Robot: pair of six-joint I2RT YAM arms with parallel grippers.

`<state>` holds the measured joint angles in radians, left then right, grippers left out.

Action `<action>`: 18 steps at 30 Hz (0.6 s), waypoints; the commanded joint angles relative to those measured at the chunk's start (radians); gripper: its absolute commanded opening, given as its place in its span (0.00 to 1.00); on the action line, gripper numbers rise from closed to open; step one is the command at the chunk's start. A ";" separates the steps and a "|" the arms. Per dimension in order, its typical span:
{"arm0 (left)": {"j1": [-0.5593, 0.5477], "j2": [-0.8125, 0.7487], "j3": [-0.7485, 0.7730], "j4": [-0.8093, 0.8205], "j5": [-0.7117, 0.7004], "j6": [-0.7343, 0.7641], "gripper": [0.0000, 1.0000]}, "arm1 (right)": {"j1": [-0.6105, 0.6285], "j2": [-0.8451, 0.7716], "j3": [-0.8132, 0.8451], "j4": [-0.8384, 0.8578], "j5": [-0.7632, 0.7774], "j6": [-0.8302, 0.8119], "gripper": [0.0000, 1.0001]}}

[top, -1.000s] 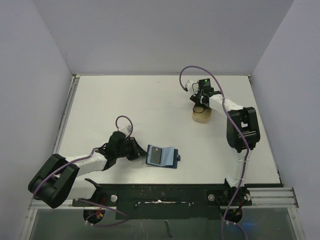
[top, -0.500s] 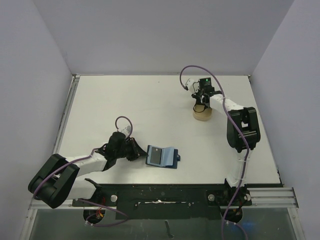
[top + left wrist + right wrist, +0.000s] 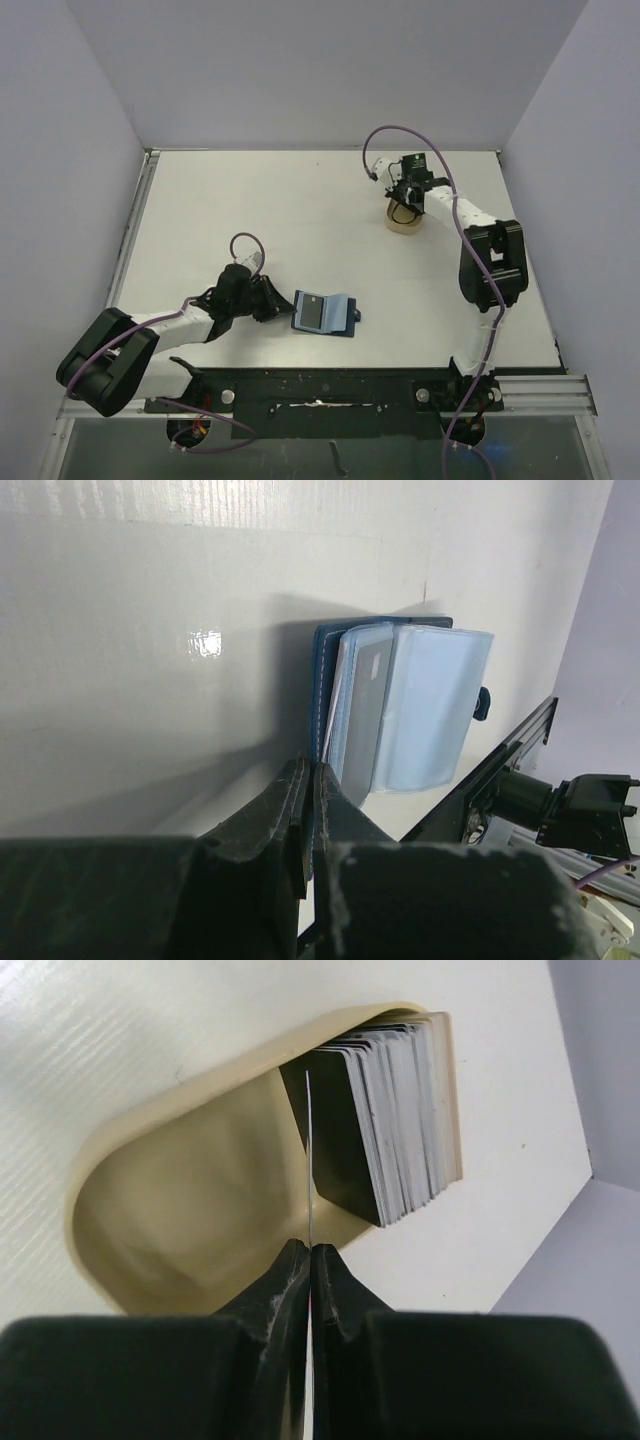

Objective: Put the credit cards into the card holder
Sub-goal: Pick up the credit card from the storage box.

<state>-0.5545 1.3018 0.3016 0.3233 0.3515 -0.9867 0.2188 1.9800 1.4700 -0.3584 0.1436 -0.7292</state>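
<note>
Credit cards (image 3: 395, 1120) stand on edge in the tan dish (image 3: 150, 1190) at upper right of the top view, a single card (image 3: 309, 1150) pinched edge-on by the closed right gripper (image 3: 308, 1256), well apart from the open card holder (image 3: 322, 313) lying lower-centre beside the closed left gripper (image 3: 307, 780).

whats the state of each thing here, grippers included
card holder: open, lying flat, grey card inside
left gripper: shut, tips at the card holder's edge
right gripper: shut on one credit card
dish: holds a card stack at one end
card stack: standing on edge
</note>
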 commanded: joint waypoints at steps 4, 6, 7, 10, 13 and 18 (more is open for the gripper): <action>0.001 -0.051 0.017 -0.012 -0.044 -0.006 0.11 | 0.063 -0.199 -0.010 -0.077 -0.013 0.140 0.00; 0.001 -0.073 0.018 -0.030 -0.061 -0.012 0.20 | 0.087 -0.222 -0.004 -0.104 0.001 0.199 0.00; 0.003 -0.082 0.022 -0.044 -0.069 -0.013 0.22 | 0.099 -0.234 0.001 -0.124 0.010 0.233 0.00; 0.004 -0.114 0.048 -0.110 -0.101 -0.008 0.29 | 0.146 -0.278 0.000 -0.170 0.060 0.350 0.00; 0.006 -0.150 0.086 -0.189 -0.147 0.008 0.35 | 0.176 -0.359 -0.036 -0.177 0.044 0.500 0.00; 0.014 -0.214 0.131 -0.287 -0.202 0.020 0.45 | 0.249 -0.553 -0.173 -0.113 -0.085 0.691 0.00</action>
<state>-0.5514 1.1488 0.3626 0.1074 0.2134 -0.9859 0.4252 1.5986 1.3697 -0.5201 0.1406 -0.2516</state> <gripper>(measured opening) 0.395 0.023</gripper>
